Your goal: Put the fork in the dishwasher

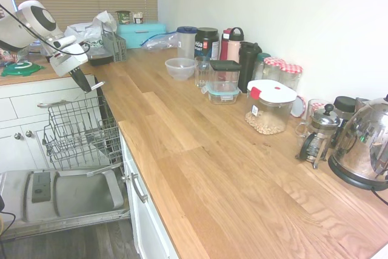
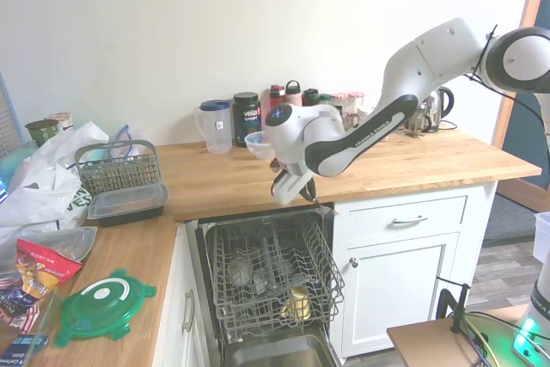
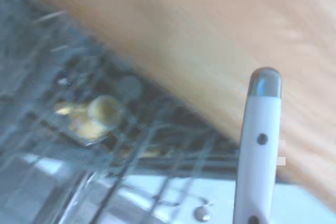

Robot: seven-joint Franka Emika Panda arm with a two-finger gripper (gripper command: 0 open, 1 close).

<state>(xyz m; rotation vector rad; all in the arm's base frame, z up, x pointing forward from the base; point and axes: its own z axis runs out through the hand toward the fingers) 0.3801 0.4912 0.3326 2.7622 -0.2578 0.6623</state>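
Transport step: your pincer (image 2: 293,190) is clamped on the fork (image 3: 257,145), held at the desk (image 1: 182,131) edge above the dishwasher (image 2: 271,277) rack. Next you likely lower it over the rack, aim for a gap, then release.

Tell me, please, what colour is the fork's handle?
White, with dark rivets and a silver metal end cap; the fork shows best in the wrist view.

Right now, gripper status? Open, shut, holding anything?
Gripper: shut on the fork, held above the dishwasher rack at the counter edge.
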